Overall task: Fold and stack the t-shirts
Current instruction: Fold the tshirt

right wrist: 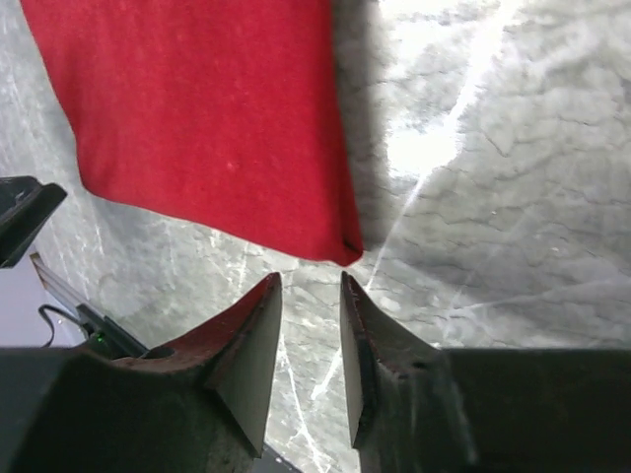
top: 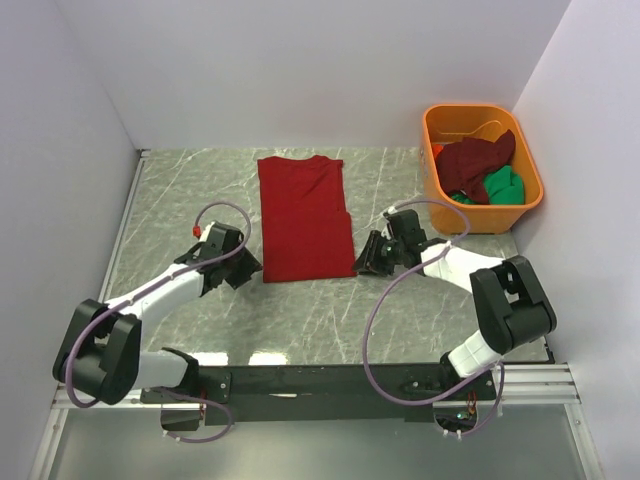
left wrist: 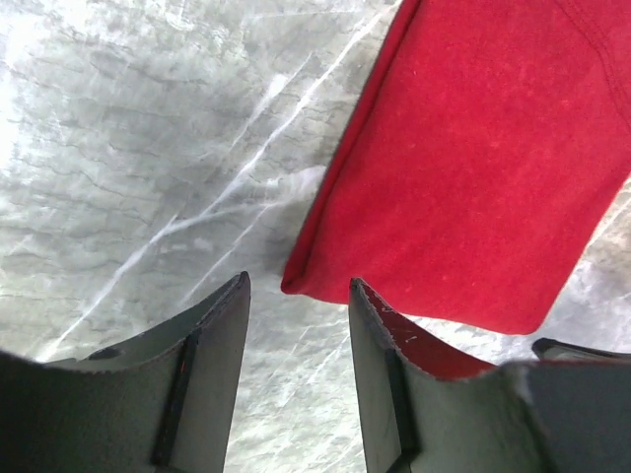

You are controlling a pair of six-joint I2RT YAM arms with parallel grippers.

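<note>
I see the bright red short-sleeved cloth t-shirt lying flat in the middle of the grey marbled surface, narrowed to a long rectangle with no sleeves showing; the dark maroon cloth t-shirt and the green cloth t-shirt sit crumpled in the orange plastic tub at the far right; my left end effector is part open and empty, just short of the red shirt's near left corner; my right end effector is parted more narrowly, also empty, just short of the near right corner; I judge the cloth light, limp and quick to sag, so I would pinch all layers at those two near corners and carry them evenly toward the collar.
</note>
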